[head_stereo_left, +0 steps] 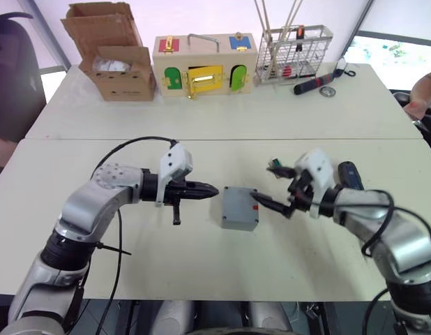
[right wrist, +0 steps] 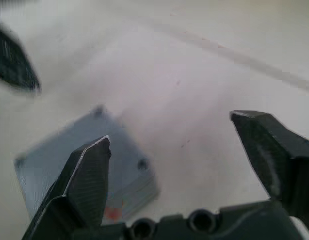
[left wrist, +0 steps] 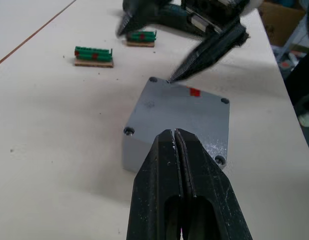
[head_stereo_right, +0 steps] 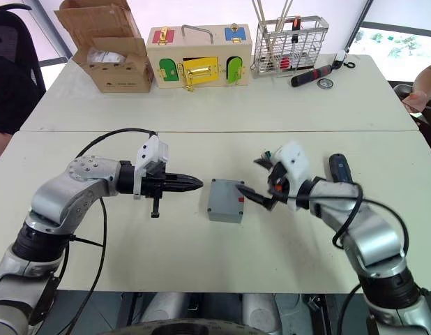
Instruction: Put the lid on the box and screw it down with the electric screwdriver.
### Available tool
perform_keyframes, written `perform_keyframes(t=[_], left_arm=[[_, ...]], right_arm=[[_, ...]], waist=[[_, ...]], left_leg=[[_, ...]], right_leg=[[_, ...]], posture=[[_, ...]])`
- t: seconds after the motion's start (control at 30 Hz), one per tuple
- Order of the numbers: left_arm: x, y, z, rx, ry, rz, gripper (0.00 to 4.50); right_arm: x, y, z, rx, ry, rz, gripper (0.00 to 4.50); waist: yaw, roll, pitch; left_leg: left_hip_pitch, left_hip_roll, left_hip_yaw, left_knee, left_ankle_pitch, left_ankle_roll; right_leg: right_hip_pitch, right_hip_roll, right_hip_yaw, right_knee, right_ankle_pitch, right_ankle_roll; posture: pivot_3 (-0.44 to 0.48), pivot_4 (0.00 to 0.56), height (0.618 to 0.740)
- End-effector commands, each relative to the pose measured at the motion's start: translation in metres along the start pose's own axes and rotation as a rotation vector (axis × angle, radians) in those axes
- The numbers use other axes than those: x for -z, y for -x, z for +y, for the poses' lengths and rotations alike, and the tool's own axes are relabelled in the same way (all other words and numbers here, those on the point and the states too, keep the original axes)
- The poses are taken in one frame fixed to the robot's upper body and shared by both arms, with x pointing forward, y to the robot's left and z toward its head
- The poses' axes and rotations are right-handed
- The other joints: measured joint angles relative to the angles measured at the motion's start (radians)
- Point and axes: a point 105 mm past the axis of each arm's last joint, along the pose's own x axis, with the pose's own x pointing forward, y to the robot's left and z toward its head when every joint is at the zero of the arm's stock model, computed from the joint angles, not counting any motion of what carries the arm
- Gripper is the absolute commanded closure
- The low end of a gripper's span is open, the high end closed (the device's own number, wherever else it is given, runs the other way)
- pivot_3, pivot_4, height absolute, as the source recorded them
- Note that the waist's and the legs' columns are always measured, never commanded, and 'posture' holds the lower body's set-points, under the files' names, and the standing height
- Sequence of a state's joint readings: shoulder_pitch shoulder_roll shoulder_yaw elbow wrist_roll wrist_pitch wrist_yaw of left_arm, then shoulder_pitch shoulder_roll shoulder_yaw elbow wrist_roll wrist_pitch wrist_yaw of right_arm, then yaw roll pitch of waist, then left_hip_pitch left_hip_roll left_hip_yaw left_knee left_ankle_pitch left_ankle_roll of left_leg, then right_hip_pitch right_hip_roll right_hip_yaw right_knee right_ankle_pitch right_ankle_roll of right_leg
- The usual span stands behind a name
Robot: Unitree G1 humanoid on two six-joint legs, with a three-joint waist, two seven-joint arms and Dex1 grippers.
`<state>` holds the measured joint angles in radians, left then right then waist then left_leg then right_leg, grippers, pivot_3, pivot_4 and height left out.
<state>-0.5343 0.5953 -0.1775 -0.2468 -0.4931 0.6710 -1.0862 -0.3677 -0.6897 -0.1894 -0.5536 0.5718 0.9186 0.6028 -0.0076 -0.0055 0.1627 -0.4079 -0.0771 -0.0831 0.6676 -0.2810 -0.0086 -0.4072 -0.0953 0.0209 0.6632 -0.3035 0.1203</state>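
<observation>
The left gripper [head_stereo_left: 207, 190] is seen with its fingers pressed together, holding nothing, its tips pointed at the box [head_stereo_left: 240, 208], which sits just beyond them on the table [head_stereo_left: 201, 265]. The lid [left wrist: 182, 107] is seen seated flat on the box, a screw in each visible corner; a small red mark [left wrist: 194, 92] is shown at the right edge — no writing can be read on it. On the box's other side the right gripper [head_stereo_left: 275, 188] is held with fingers spread apart, one fingertip [left wrist: 177, 76] at the lid's right edge. Behind that gripper's wrist the electric screwdriver [head_stereo_right: 339, 168] lies on the table, its long axis running away from the robot; its bit end cannot be made out.
</observation>
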Motion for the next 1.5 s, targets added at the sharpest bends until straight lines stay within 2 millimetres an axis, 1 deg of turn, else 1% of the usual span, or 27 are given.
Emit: perform_keyframes(t=[0.03,0.07,0.1,0.13,0.17,0.2,0.23,0.27,0.33,0.4,0.5,0.57,0.7,0.77,0.83,0.9,0.97,1.1,1.3,1.37,1.5], left_arm=[[-0.016,-0.005,0.002,0.038,-0.059,-0.064,4.50],[-0.018,-0.009,0.000,0.057,-0.074,-0.071,4.50],[-0.018,-0.012,-0.002,0.070,-0.084,-0.074,4.50],[-0.019,-0.015,-0.004,0.085,-0.099,-0.082,4.50],[-0.020,-0.017,-0.006,0.094,-0.108,-0.088,4.50],[-0.021,-0.019,-0.007,0.098,-0.113,-0.097,4.50],[-0.022,-0.022,-0.008,0.099,-0.111,-0.110,4.50],[-0.023,-0.024,-0.010,0.099,-0.108,-0.120,4.50],[-0.016,-0.031,-0.016,0.103,-0.092,-0.136,4.50],[-0.014,-0.036,-0.022,0.104,-0.086,-0.149,4.50],[-0.012,-0.041,-0.031,0.107,-0.075,-0.158,4.50],[-0.009,-0.042,-0.038,0.121,-0.067,-0.150,4.50],[-0.003,-0.042,-0.044,0.121,-0.061,-0.139,4.50],[-0.003,-0.043,-0.046,0.111,-0.061,-0.140,4.50],[-0.004,-0.043,-0.047,0.104,-0.059,-0.140,4.50],[-0.005,-0.041,-0.047,0.099,-0.048,-0.147,4.50],[-0.006,-0.037,-0.048,0.102,-0.040,-0.149,4.50],[-0.006,-0.031,-0.054,0.132,-0.074,-0.110,4.50],[-0.008,-0.029,-0.058,0.147,-0.140,-0.063,4.50],[-0.010,-0.029,-0.058,0.146,-0.140,-0.067,4.50],[-0.012,-0.030,-0.057,0.145,-0.130,-0.077,4.50]], right_arm=[[-0.025,0.037,-0.043,0.121,-0.072,0.050,0.02],[-0.026,0.049,-0.061,0.197,-0.082,0.096,0.02],[-0.025,0.057,-0.072,0.248,-0.086,0.127,0.02],[-0.017,0.067,-0.085,0.307,-0.144,0.201,0.02],[-0.012,0.075,-0.092,0.342,-0.190,0.251,0.02],[-0.009,0.080,-0.095,0.358,-0.213,0.286,0.02],[-0.001,0.087,-0.098,0.376,-0.240,0.351,0.02],[0.003,0.092,-0.100,0.386,-0.253,0.390,0.02],[0.025,0.108,-0.092,0.331,-0.256,0.584,0.02],[0.038,0.122,-0.090,0.312,-0.299,0.700,0.02],[0.050,0.137,-0.088,0.266,-0.353,0.791,0.02],[0.056,0.142,-0.083,0.236,-0.413,0.833,0.02],[0.068,0.144,-0.081,0.235,-0.545,0.879,0.02],[0.075,0.140,-0.082,0.255,-0.638,0.880,0.02],[0.085,0.136,-0.082,0.257,-0.672,0.907,0.02],[0.088,0.133,-0.080,0.241,-0.686,0.924,0.02],[0.092,0.131,-0.083,0.255,-0.696,0.935,0.02],[0.101,0.128,-0.086,0.262,-0.692,0.980,0.02],[0.117,0.125,-0.078,0.230,-0.679,1.044,0.02],[0.123,0.122,-0.079,0.241,-0.675,1.052,0.02],[0.134,0.113,-0.081,0.253,-0.661,1.058,0.02]], waist=[[0.008,0.000,0.000],[0.014,0.000,0.000],[0.020,0.000,0.000],[0.020,0.000,0.000],[0.020,0.000,0.000],[0.020,0.000,0.000],[0.019,0.000,0.000],[0.019,0.000,0.000],[0.020,0.002,0.000],[0.019,0.002,0.000],[0.018,0.002,0.000],[0.017,0.002,0.000],[0.018,0.004,-0.001],[0.019,0.003,-0.001],[0.021,0.003,-0.001],[0.025,0.004,-0.001],[0.022,0.004,-0.001],[0.020,0.004,-0.001],[0.022,0.004,0.000],[0.020,0.004,-0.001],[0.015,-0.003,-0.004]], left_leg=[[0.000,0.000,0.000,0.000,0.000,0.000],[0.000,0.000,0.000,0.000,0.000,0.000],[0.000,0.000,0.000,0.000,0.000,0.001],[0.000,0.000,0.001,-0.001,-0.001,0.001],[0.000,0.000,0.001,-0.001,-0.001,0.001],[0.000,0.000,0.001,-0.001,-0.001,0.002],[0.000,0.000,0.002,-0.002,-0.001,0.002],[0.000,0.000,0.002,-0.002,-0.001,0.002],[0.000,0.000,0.003,-0.002,-0.001,0.002],[-0.001,0.000,0.004,-0.002,-0.001,0.002],[-0.001,0.001,0.006,0.000,-0.003,0.005],[0.000,0.001,0.006,0.000,-0.004,0.008],[0.000,0.001,0.006,0.000,-0.004,0.008],[0.000,0.001,0.006,0.000,-0.004,0.008],[0.000,0.001,0.006,0.000,-0.004,0.007],[0.000,0.001,0.006,0.000,-0.004,0.007],[-0.001,0.001,0.005,0.000,-0.002,0.003],[-0.001,0.001,0.006,-0.001,-0.002,0.003],[-0.001,0.001,0.006,-0.001,-0.002,0.003],[-0.001,0.001,0.006,-0.001,-0.002,0.003],[0.000,0.001,0.005,0.000,-0.002,0.003]], right_leg=[[0.000,0.000,0.000,0.000,0.000,0.000],[0.000,0.000,-0.001,0.000,0.000,0.000],[0.000,0.000,-0.001,-0.001,0.000,0.000],[0.001,-0.001,-0.001,-0.002,0.000,0.000],[0.001,-0.001,-0.001,-0.003,0.000,0.000],[0.001,-0.001,0.000,-0.003,0.000,0.000],[0.001,-0.002,0.001,-0.004,0.000,0.000],[0.001,-0.002,0.001,-0.004,0.000,0.000],[0.000,-0.001,0.001,-0.003,0.000,0.000],[0.000,-0.002,0.001,-0.003,0.000,0.000],[0.000,-0.002,0.001,-0.004,0.000,0.000],[0.000,-0.001,0.002,-0.003,0.000,0.000],[0.000,-0.001,0.002,-0.003,0.000,0.000],[0.000,-0.001,0.002,-0.003,0.000,0.000],[0.000,-0.001,0.002,-0.004,0.000,0.000],[0.000,-0.002,0.002,-0.004,0.000,0.000],[0.000,-0.002,0.002,-0.004,0.000,0.000],[0.000,-0.001,0.001,-0.006,0.000,0.000],[0.000,-0.002,0.001,-0.006,0.000,0.000],[0.000,-0.001,0.001,-0.006,0.000,0.000],[0.002,-0.001,0.001,-0.006,0.000,0.000]], posture=[[0.000,0.150,0.740],[0.000,0.150,0.740],[0.000,0.150,0.740],[0.000,0.150,0.740],[0.000,0.150,0.740],[0.000,0.150,0.740],[0.000,0.150,0.740],[0.000,0.150,0.740],[0.000,0.150,0.740],[0.000,0.150,0.740],[0.000,0.150,0.740],[0.000,0.150,0.740],[0.000,0.150,0.740],[0.000,0.150,0.740],[0.000,0.150,0.740],[0.000,0.150,0.740],[0.000,0.150,0.740],[0.000,0.150,0.740],[0.000,0.150,0.740],[0.000,0.150,0.740],[0.000,0.150,0.740]])
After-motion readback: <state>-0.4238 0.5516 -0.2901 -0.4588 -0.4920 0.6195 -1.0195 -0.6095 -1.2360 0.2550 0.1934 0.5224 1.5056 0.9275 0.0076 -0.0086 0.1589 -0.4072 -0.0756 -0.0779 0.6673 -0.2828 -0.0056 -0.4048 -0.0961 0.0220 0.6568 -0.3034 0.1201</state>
